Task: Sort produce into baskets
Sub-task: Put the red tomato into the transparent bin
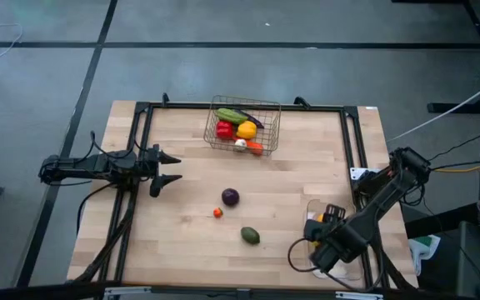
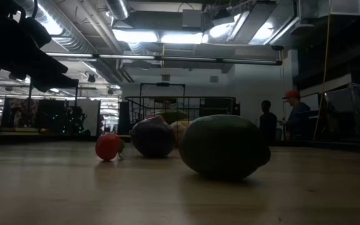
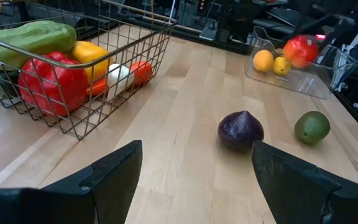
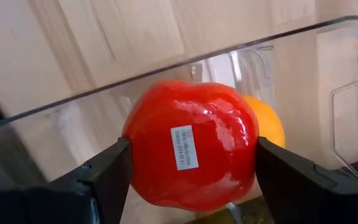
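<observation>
My right gripper [image 4: 192,171] is shut on a red apple [image 4: 191,143] over the clear plastic tray [image 1: 313,207] at the table's near right. An orange fruit [image 4: 269,124] lies in the tray beneath it, and the left wrist view shows a yellow one [image 3: 283,65] there too. My left gripper [image 1: 172,168] is open and empty at the table's left, pointing right. The wire basket [image 1: 244,125] at the far middle holds red, yellow, green, orange and whitish produce. A purple fruit [image 1: 230,197], a small red one [image 1: 217,212] and a green one [image 1: 250,236] lie on the table. My right gripper pinches the red apple by two opposite sides [image 4: 135,165] between its two fingers. The fingers point almost straight down above the tray's opening. The apple is clear of the tray's floor, above the orange fruit, its white sticker [image 4: 184,147] facing the wrist camera.
The tray's clear walls [image 4: 166,68] are below the apple. A black frame [image 1: 144,108] runs along the table's far edge and sides. Bare wood lies between the basket and the loose fruits. People stand in the room beyond the table [image 2: 295,112].
</observation>
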`<action>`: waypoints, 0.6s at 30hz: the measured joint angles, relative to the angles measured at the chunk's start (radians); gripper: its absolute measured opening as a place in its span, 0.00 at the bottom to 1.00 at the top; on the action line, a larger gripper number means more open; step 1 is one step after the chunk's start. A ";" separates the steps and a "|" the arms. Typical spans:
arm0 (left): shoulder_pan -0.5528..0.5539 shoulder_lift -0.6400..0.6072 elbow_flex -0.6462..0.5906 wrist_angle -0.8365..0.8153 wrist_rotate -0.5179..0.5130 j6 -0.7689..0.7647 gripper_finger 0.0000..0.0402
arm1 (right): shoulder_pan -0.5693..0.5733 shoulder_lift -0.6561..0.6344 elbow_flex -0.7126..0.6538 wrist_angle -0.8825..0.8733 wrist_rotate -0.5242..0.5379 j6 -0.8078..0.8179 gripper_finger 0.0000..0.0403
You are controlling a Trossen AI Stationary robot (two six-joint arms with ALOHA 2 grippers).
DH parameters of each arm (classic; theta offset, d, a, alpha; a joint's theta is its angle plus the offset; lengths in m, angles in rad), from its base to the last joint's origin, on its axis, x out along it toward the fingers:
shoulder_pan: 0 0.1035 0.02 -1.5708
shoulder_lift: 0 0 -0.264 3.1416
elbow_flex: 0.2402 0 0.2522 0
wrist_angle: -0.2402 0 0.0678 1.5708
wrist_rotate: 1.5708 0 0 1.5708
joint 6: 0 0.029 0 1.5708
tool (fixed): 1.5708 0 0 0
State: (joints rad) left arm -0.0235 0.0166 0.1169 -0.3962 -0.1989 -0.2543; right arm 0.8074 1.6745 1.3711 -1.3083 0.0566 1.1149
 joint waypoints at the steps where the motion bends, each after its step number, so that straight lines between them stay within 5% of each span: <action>1: 0.000 0.000 0.000 0.000 0.000 0.000 0.74 | -0.001 0.000 -0.014 0.009 0.000 0.000 0.72; 18: 0.000 0.000 0.000 0.000 0.000 0.000 0.74 | -0.002 0.000 -0.124 0.131 0.013 -0.021 0.79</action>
State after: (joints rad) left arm -0.0235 0.0163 0.1169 -0.3962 -0.1989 -0.2546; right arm 0.8051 1.6749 1.2469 -1.1771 0.0699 1.0943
